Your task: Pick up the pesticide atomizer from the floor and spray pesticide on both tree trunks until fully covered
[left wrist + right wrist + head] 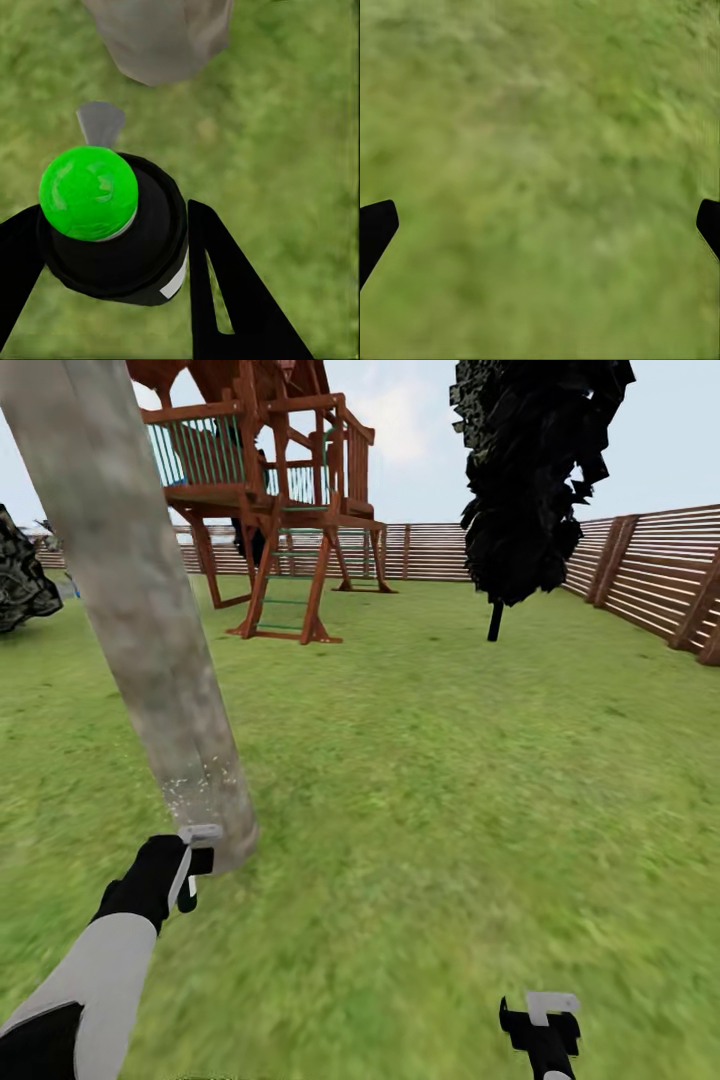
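A pale grey-tan tree trunk (140, 610) rises from the grass at the left of the head view; its base (161, 37) lies just ahead in the left wrist view. Fine whitish specks of pesticide (200, 785) dot the lower trunk. My left gripper (185, 870) is shut on the pesticide atomizer (112, 225), a black bottle with a bright green cap and a grey nozzle (100, 124) pointing at the trunk base. In the head view the atomizer (198, 845) is close against the trunk's foot. My right gripper (540, 1025) hangs open over bare grass, low on the right.
A reddish wooden play tower (270, 490) stands behind the trunk. A dark cone-shaped tree (530, 480) is at the back right, and a dark bush (20, 580) at far left. A slatted fence (650, 575) rings the lawn (450, 760).
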Available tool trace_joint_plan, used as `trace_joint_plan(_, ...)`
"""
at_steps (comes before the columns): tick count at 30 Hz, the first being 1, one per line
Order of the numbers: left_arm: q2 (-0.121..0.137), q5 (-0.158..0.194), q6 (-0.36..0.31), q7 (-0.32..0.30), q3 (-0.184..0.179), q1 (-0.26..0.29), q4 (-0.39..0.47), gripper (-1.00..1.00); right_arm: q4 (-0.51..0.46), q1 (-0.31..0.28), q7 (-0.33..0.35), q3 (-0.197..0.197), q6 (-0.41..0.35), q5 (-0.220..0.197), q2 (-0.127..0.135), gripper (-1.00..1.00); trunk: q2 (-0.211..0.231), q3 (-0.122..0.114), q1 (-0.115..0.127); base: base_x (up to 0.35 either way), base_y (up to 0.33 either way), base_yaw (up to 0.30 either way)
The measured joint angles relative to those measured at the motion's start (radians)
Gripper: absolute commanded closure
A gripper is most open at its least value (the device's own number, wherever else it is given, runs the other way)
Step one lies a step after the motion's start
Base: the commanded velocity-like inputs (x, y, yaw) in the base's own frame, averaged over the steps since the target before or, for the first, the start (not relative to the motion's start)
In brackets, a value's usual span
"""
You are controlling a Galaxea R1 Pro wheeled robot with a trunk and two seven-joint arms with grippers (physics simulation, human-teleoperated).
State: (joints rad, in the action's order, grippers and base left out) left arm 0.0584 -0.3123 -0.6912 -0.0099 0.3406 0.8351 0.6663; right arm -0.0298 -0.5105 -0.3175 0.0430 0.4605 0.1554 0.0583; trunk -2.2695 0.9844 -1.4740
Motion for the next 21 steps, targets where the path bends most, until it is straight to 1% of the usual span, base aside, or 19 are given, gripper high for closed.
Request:
trace_joint_plan(3,-0.009,-0.007,-0.001,0.000,0.004,0.000,0.005,1.00,0.000,0.000,0.000,0.000,0.000,0.000,0.000,-1.00,0.000,0.000,0.000,0.124,-0.273,0.247)
trace_joint_plan(5,0.005,-0.015,-0.001,0.000,0.005,0.000,0.007,1.00,0.000,0.000,0.000,0.000,0.000,0.000,0.000,-1.00,0.000,0.000,0.000,0.185,-0.238,0.064)
trace_joint_plan(6,0.019,-0.019,-0.001,0.000,0.006,0.000,0.007,1.00,0.000,0.000,0.000,0.000,0.000,0.000,0.000,-1.00,0.000,0.000,0.000,0.219,-0.215,0.013)
trace_joint_plan(7,0.027,-0.015,-0.001,0.000,0.005,0.000,0.007,1.00,0.000,0.000,0.000,0.000,0.000,0.001,0.000,-1.00,0.000,0.000,0.000,0.226,-0.210,0.003)
trace_joint_plan(9,0.017,-0.005,0.001,0.000,0.002,0.000,0.001,1.00,0.001,0.000,0.000,0.000,0.000,0.001,0.001,-1.00,0.000,0.000,0.000,0.228,-0.209,0.001)
trace_joint_plan(10,0.004,0.000,0.001,0.000,0.000,0.000,-0.001,1.00,0.001,0.000,0.000,0.000,0.000,0.001,0.002,-1.00,0.000,0.000,0.000,0.226,-0.209,0.000)
trace_joint_plan(11,-0.008,-0.002,0.001,0.000,0.000,0.000,0.002,1.00,0.001,0.000,0.000,0.000,0.000,0.001,0.002,-1.00,0.000,0.000,0.000,0.226,-0.209,0.000)
trace_joint_plan(12,-0.015,-0.006,0.001,0.000,0.000,0.000,0.003,1.00,0.000,0.001,0.000,0.000,0.000,0.001,0.002,-1.00,0.000,0.000,0.000,0.226,-0.209,0.000)
trace_joint_plan(13,-0.014,-0.010,0.001,0.000,0.003,0.000,0.004,1.00,0.000,0.000,0.000,0.000,0.000,0.001,0.002,-1.00,0.000,0.000,0.000,0.225,-0.208,0.000)
trace_joint_plan(14,-0.003,-0.018,0.001,0.000,0.004,0.000,0.004,1.00,0.000,0.000,0.000,0.000,0.000,0.001,0.002,-1.00,0.000,0.000,0.000,0.221,-0.208,0.000)
trace_joint_plan(15,0.014,-0.022,0.001,0.001,0.004,-0.001,0.004,1.00,0.000,0.000,0.000,0.000,0.000,0.001,0.002,-1.00,0.000,0.000,0.000,0.209,-0.210,0.000)
trace_joint_plan(16,0.038,-0.024,0.001,0.001,0.004,-0.001,0.000,1.00,0.000,0.000,0.000,0.000,0.000,0.000,0.002,-1.00,0.000,0.000,0.000,0.198,-0.213,0.007)
trace_joint_plan(17,0.055,-0.021,0.001,0.000,0.004,-0.002,-0.004,1.00,0.000,0.000,0.000,0.000,0.000,0.001,0.001,-1.00,0.000,0.000,0.000,0.189,-0.218,0.117)
trace_joint_plan(18,0.065,-0.017,0.001,0.000,0.004,-0.003,-0.008,1.00,0.000,0.000,0.000,0.000,0.000,0.001,0.000,-1.00,0.000,0.000,0.000,0.184,-0.224,0.212)
trace_joint_plan(20,0.056,-0.003,0.001,0.000,0.002,-0.009,-0.011,1.00,0.000,0.000,0.000,0.000,0.000,0.001,0.000,-1.00,0.000,0.000,0.000,0.181,-0.227,0.253)
trace_joint_plan(21,0.036,0.004,0.001,0.000,0.001,-0.014,-0.011,1.00,0.000,0.000,0.000,0.000,0.000,0.001,0.000,-1.00,0.000,0.000,0.000,0.180,-0.228,0.269)
